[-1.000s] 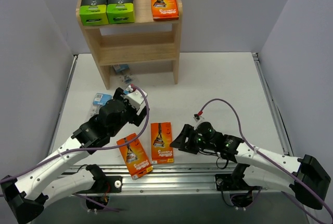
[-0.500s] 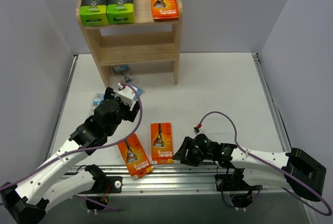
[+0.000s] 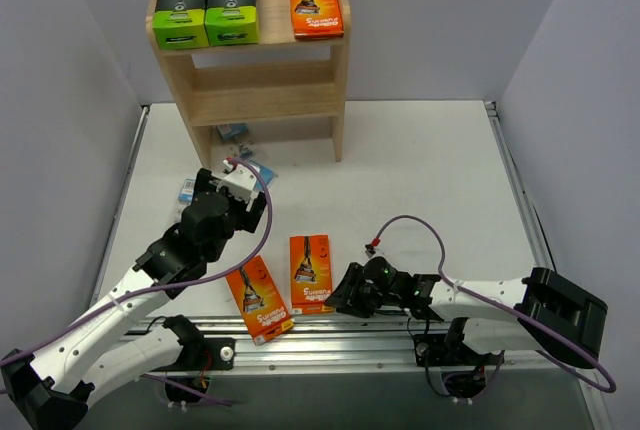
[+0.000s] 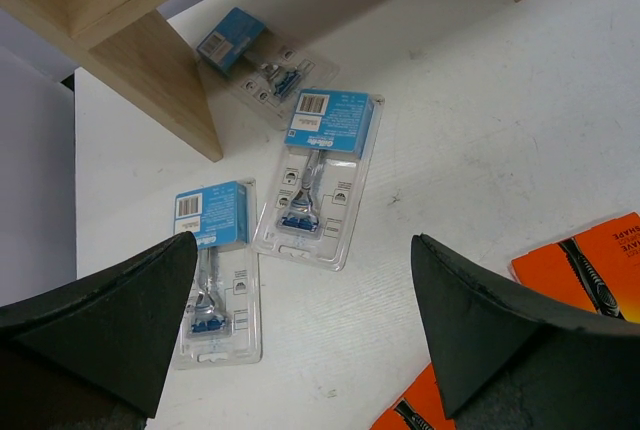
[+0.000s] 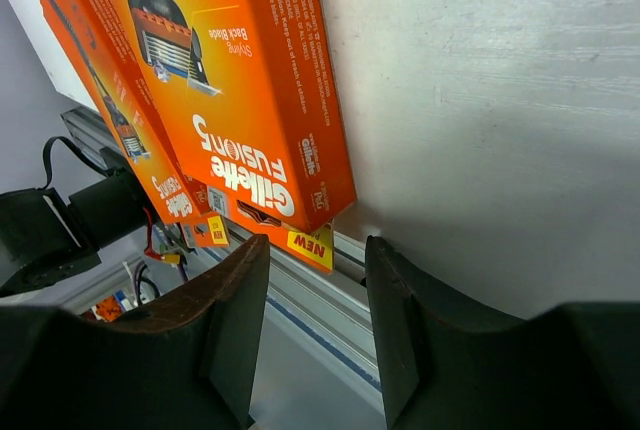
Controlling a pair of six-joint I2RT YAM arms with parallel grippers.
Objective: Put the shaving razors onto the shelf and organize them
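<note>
The wooden shelf [image 3: 265, 100] stands at the back. Its top tier holds two black-and-green boxes [image 3: 181, 10] [image 3: 231, 7] and one orange box [image 3: 315, 7]. Two orange boxes lie near the front edge [image 3: 311, 272] [image 3: 258, 298]. My left gripper [image 3: 232, 180] [image 4: 305, 290] is open and empty above two blister packs [image 4: 320, 175] [image 4: 213, 270]. A third blister pack [image 4: 255, 60] lies by the shelf leg. My right gripper [image 3: 345, 295] [image 5: 315, 310] is open and empty, low at the near right corner of the orange box [image 5: 230, 80]. The other orange box [image 5: 100, 120] shows behind it.
The metal rail [image 3: 330, 335] runs along the table's near edge, right under my right gripper. The shelf's middle and lower tiers [image 3: 265, 75] hold nothing visible. Grey walls close in the left and right sides. Purple cables loop over both arms.
My right gripper has dropped toward the near edge, beside the orange box's corner. My left gripper has drawn back and left over the blister packs.
</note>
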